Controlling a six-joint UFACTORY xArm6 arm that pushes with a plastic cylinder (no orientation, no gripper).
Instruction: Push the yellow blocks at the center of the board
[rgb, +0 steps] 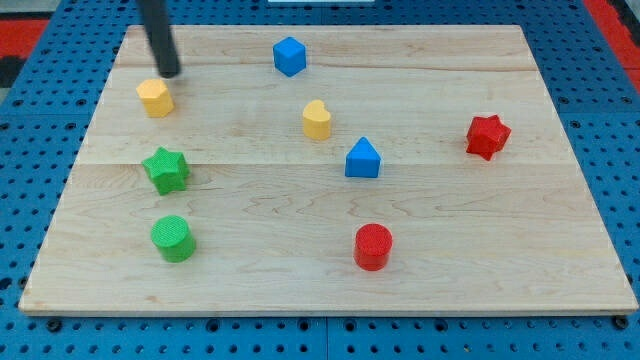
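A yellow hexagon block (155, 97) lies near the board's upper left. A second yellow block (317, 119), heart-like in shape, lies near the board's middle, slightly above centre. My tip (170, 73) is the end of the dark rod coming down from the view's top left. It is moving just above and slightly right of the yellow hexagon block, very close to it; I cannot tell if they touch.
A blue cube (289, 56) sits at top centre, a blue triangular block (362, 159) right of centre, a red star (487, 136) at right, a red cylinder (373, 246) at lower centre, a green star (166, 169) and green cylinder (173, 238) at left. The wooden board (520, 270) lies on blue pegboard.
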